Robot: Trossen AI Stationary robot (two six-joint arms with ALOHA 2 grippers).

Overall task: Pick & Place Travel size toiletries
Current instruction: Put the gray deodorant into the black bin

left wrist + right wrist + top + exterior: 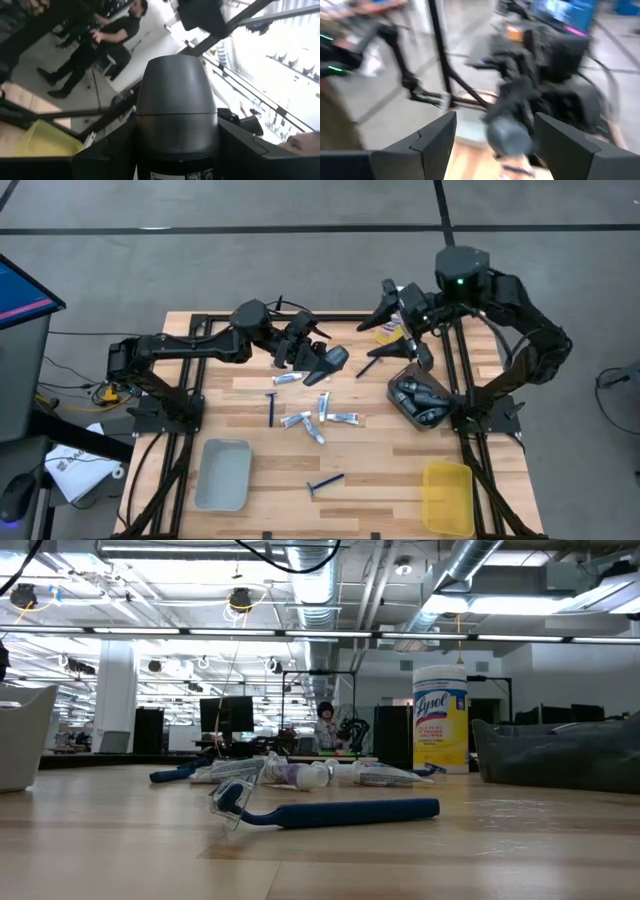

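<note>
while the left pincer [322, 360] pinches a dark grey oval container [176, 107] above the far middle of the counter [370, 455], the right pincer [398, 315] hangs spread and empty to its right, facing it. just beyond, toward the near side, tubes [342, 418] and razors [272, 408] lie scattered; the dark tray [420, 400] on the right already holds containers. the two pincers are close, so a hand-over could knock them together or drop the container among the tubes.

Blue razor [340, 811], yellow tray [447, 496], grey tray [223, 474].
</note>
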